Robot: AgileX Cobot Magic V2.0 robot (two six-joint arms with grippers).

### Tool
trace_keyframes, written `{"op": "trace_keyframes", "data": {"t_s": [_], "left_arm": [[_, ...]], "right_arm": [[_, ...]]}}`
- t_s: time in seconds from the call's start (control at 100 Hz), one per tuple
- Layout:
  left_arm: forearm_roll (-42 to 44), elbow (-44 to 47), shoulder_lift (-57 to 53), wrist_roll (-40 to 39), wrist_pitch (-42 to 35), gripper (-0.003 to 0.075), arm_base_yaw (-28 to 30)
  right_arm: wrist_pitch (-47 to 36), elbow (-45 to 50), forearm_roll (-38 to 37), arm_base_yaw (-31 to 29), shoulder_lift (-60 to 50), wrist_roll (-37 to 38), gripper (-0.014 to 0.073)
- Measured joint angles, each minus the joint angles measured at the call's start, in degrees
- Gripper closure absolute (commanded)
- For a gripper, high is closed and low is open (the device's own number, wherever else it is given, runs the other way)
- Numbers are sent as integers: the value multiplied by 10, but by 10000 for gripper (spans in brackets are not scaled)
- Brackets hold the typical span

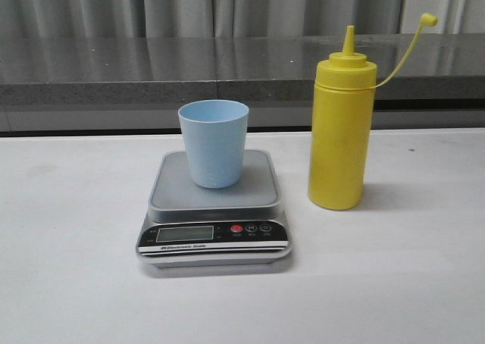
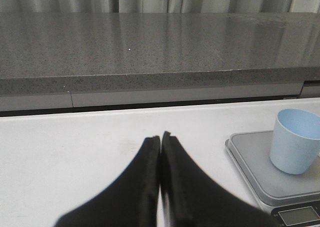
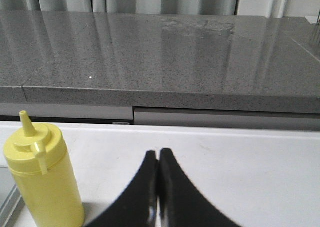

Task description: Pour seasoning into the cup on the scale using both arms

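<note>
Nearest, silver-grey scale (image 1: 214,221) on white table (image 1: 68,268), black panel to the front. On its platform, upright, light blue cup (image 1: 214,142). Just right, apart from the scale, tall yellow seasoning bottle (image 1: 341,128), cap off on its tether. Left gripper (image 2: 160,136) and right gripper (image 3: 158,153) both closed, holding nothing.

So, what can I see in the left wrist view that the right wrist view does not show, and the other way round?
Only the left wrist view shows the cup standing on the scale, plus the left gripper, shut and empty. Only the right wrist view shows the seasoning bottle with its cap off the nozzle, plus the right gripper, also shut and empty. Both share the white table and the grey counter behind it.
</note>
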Motion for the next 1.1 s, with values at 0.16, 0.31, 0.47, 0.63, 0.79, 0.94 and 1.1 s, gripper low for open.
{"op": "trace_keyframes", "data": {"t_s": [0.16,0.31,0.47,0.63,0.79,0.94,1.1], "left_arm": [[0,0,0,0,0,740,0],[0,0,0,0,0,740,0],[0,0,0,0,0,740,0],[0,0,0,0,0,740,0],[0,0,0,0,0,740,0],[0,0,0,0,0,740,0],[0,0,0,0,0,740,0]], "right_arm": [[-22,0,1,14,72,1,660],[-30,0,1,46,117,2,660],[-42,-1,1,87,154,2,658],[-58,-1,1,111,185,4,550],[-99,16,1,116,216,4,242],[-187,59,1,118,242,4,12],[-283,87,1,118,277,4,-15]]}}
